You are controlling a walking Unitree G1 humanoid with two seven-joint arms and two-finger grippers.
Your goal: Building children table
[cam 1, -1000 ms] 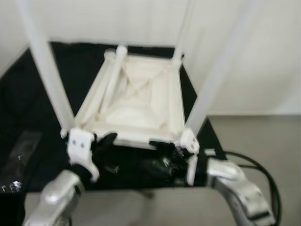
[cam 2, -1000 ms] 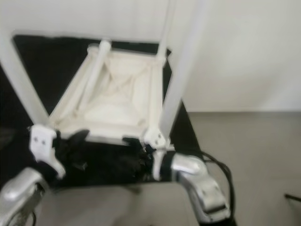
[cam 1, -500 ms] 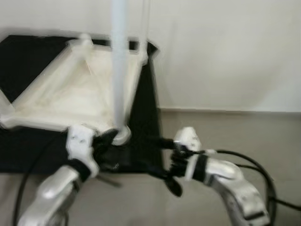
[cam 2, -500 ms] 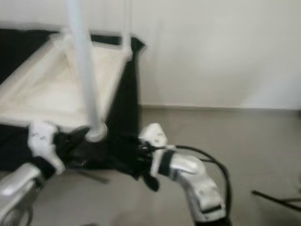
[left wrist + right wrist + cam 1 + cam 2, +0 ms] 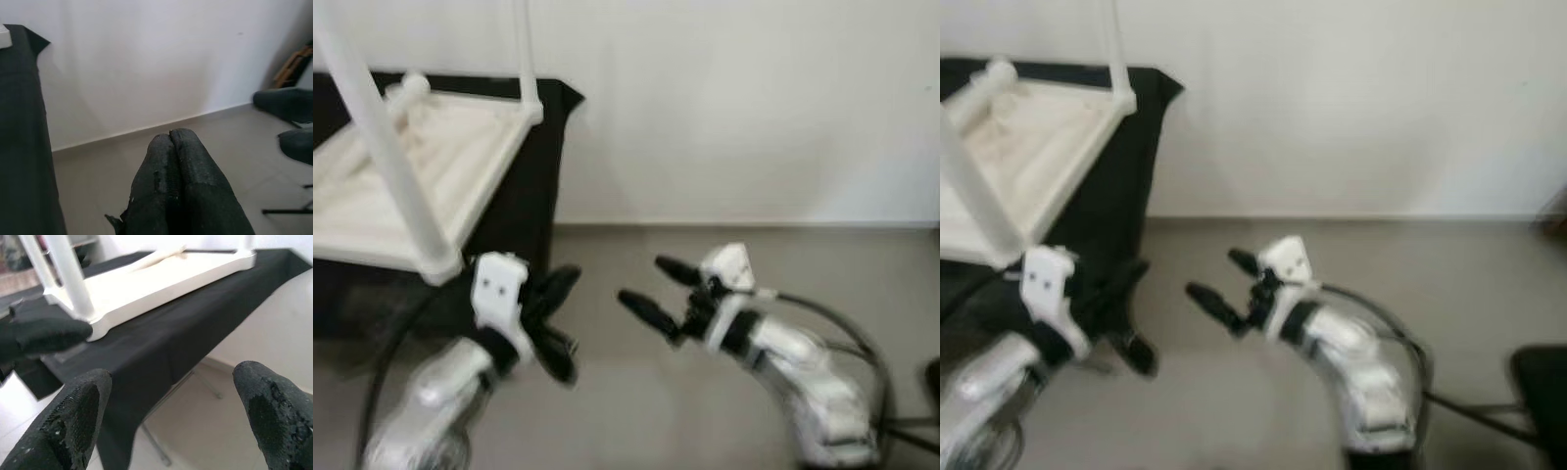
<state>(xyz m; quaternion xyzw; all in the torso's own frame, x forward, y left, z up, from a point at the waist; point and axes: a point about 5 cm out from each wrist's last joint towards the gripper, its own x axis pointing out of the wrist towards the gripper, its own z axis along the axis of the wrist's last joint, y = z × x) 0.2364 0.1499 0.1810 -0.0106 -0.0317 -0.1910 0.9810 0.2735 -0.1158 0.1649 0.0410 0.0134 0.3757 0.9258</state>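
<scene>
A white children table lies upside down on a black-draped stand, with its legs pointing up. It sits at the left of the eye views. My left gripper hangs over the floor beside the stand's corner, its two black fingers pressed together on nothing. To its right, my right gripper is open over the floor, fingers spread wide and empty. In the right wrist view the table's near corner and leg show beyond its fingertips.
Grey floor spreads under both arms, with a white wall behind. A black cable loops by my right arm. A dark object stands at the far right, and something wooden leans in the corner.
The view has swung right, so the table now sits at the left. Both grippers have come away from the table's near corners and now hang over the floor, the right one spread wide.
</scene>
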